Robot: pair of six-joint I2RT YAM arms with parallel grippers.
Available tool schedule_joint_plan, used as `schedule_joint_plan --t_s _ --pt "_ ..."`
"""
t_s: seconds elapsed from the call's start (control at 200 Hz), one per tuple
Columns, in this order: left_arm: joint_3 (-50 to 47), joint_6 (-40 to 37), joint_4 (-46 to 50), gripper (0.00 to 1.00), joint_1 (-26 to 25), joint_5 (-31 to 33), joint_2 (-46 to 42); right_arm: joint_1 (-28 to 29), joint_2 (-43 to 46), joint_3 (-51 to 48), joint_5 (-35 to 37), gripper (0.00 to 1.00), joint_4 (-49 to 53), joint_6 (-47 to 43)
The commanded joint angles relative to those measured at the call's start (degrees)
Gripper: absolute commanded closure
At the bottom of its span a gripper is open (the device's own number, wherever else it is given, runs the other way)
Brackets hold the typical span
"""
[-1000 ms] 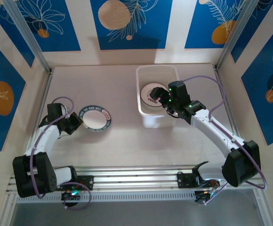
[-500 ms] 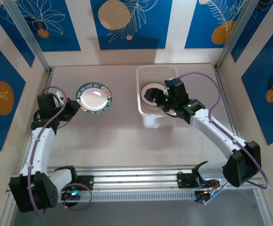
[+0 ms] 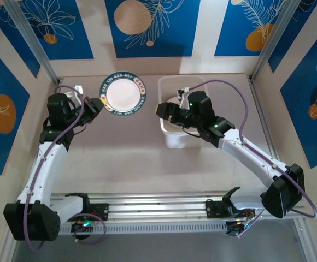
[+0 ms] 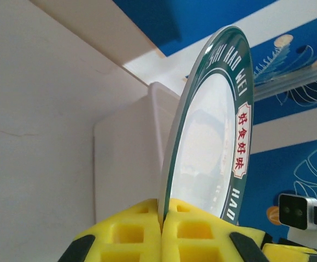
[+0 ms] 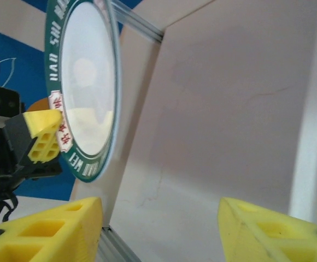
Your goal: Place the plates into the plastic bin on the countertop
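A white plate with a dark green printed rim [image 3: 124,94] hangs in the air above the countertop [image 3: 125,158], left of the plastic bin [image 3: 181,141]. My left gripper [image 3: 95,105] is shut on its left edge. In the left wrist view the plate [image 4: 213,136] stands edge-on between the yellow pads [image 4: 125,234], with the bin [image 4: 128,158] behind it. My right gripper [image 3: 164,111] hovers open at the bin's left rim, its jaws wide apart. The right wrist view looks past that gripper [image 5: 158,224] to the held plate [image 5: 84,82]. My right arm hides part of the bin's inside.
Cream walls with blue leaf panels close in the back and sides. An aluminium rail [image 3: 158,204] runs along the near edge. A slanted aluminium post [image 3: 30,41] stands at the back left. Bare countertop [image 5: 218,109] lies between the two grippers.
My left arm has lifted the green-rimmed plate off the countertop and carried it back and right, toward the bin. My right gripper has moved left from inside the bin to its left rim.
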State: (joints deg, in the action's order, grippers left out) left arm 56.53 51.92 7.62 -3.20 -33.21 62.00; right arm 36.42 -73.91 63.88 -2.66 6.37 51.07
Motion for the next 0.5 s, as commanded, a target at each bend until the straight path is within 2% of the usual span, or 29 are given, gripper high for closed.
schedule_joint_plan --t_s 0.0,0.115,0.245,0.495 --pt "2.09 2.30 -5.72 1.00 -1.32 -1.16 -0.63 0.66 -1.12 0.88 -1.02 0.44 -4.61 -0.30" --pt "1.39 2.48 -5.78 1.00 -2.36 -1.11 -1.31 1.06 -1.35 -0.60 -0.70 0.46 -9.44 0.72" --pt "1.04 2.66 -6.10 1.00 -3.49 -1.12 -2.05 1.37 -3.70 1.58 -0.90 0.47 -8.63 0.35" --pt "0.46 2.62 -6.52 1.00 -4.78 -1.09 -2.57 1.71 -8.32 3.37 -0.87 0.56 -12.24 1.96"
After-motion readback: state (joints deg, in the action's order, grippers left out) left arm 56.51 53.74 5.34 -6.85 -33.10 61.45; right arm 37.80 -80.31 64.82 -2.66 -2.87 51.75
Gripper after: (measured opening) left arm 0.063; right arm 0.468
